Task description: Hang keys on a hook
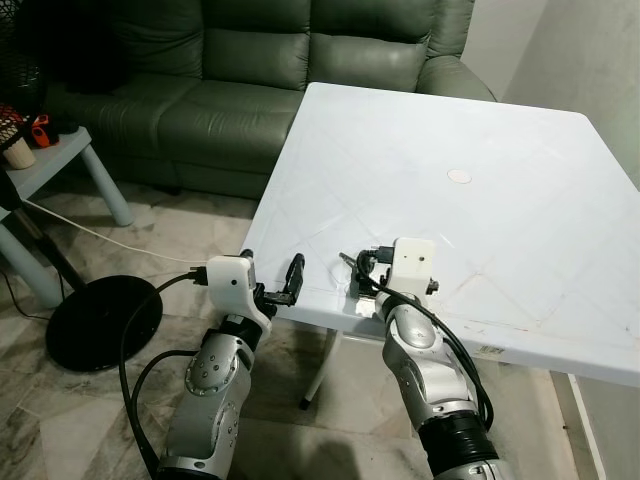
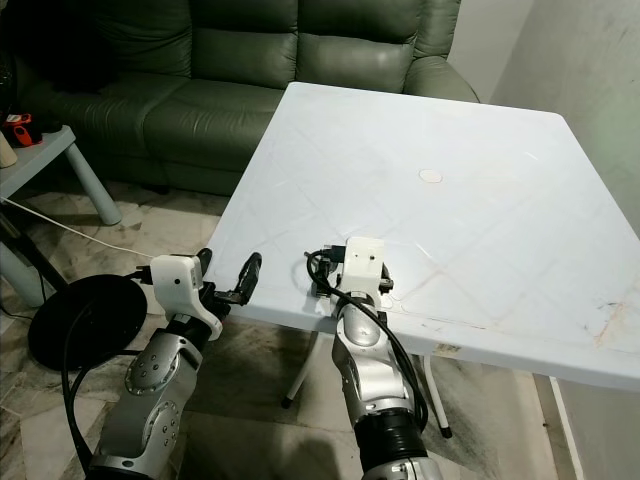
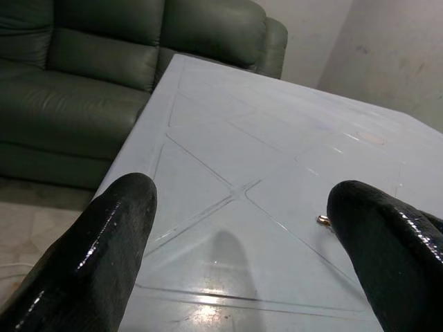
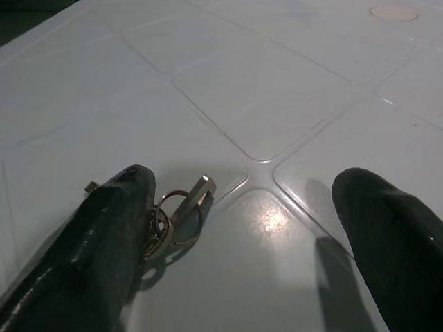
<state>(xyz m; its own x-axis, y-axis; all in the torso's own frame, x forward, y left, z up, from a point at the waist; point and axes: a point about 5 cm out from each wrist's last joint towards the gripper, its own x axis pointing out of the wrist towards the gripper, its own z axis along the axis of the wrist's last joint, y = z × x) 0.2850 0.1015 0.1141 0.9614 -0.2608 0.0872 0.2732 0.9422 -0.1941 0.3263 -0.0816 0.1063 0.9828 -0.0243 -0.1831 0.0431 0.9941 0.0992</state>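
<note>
The task is barely begun — the keys (image 4: 173, 220) lie flat on the white desk (image 1: 480, 160) near its front edge, not yet picked up. The right gripper (image 4: 242, 242) hovers low over the desk with fingers spread wide and empty, one finger (image 4: 104, 235) just beside the key ring. The left gripper (image 3: 239, 235) sits at the desk's near edge, also spread and holding nothing. Grasping, lifting and carrying all remain — no hook can be made out.
</note>
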